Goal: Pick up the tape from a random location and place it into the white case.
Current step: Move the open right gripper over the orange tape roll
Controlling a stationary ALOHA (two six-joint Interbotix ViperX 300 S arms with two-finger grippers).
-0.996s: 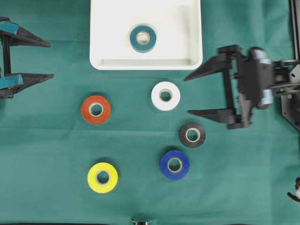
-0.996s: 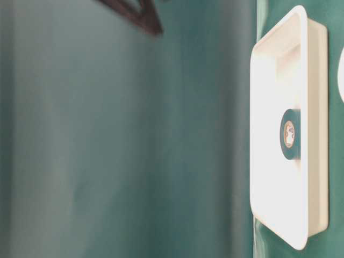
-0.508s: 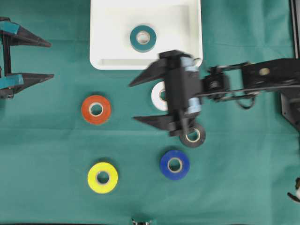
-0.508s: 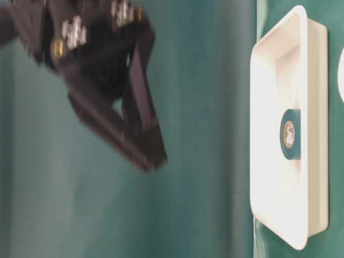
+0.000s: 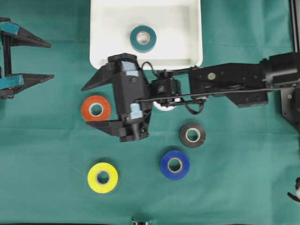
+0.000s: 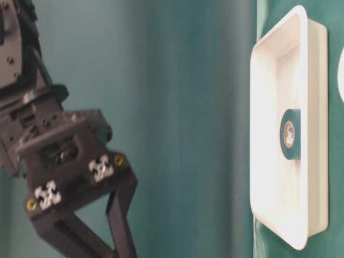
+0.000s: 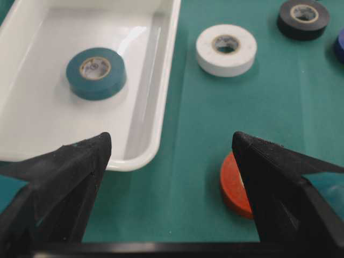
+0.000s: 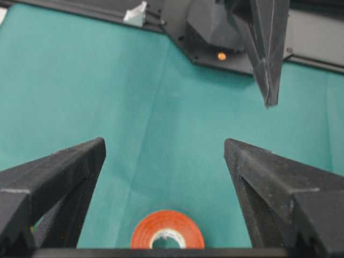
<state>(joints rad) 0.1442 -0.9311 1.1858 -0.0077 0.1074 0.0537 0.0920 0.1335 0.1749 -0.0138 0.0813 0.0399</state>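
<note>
The white case (image 5: 103, 28) lies at the table's far edge with a green tape roll (image 5: 143, 38) inside it; the left wrist view shows its rim (image 7: 145, 156) and that roll (image 7: 97, 72). An orange tape roll (image 5: 96, 108) lies flat on the green cloth. My right gripper (image 5: 85, 106) hovers over it, open, its two fingers either side of the roll; in the right wrist view the orange roll (image 8: 167, 234) sits low between the jaws of my right gripper (image 8: 164, 148). My left gripper (image 5: 51, 60) stands open and holding nothing at the left edge.
A white roll (image 5: 164, 107) is mostly hidden under the right arm. Black (image 5: 192, 135), blue (image 5: 175, 164) and yellow (image 5: 102, 177) rolls lie on the near half of the cloth. In the table-level view, the right gripper's body (image 6: 64, 177) hangs left of the case (image 6: 317, 134).
My right arm has swung from the right side of the table leftward, past the white roll, to above the orange roll, jaws open throughout. The left arm has not moved.
</note>
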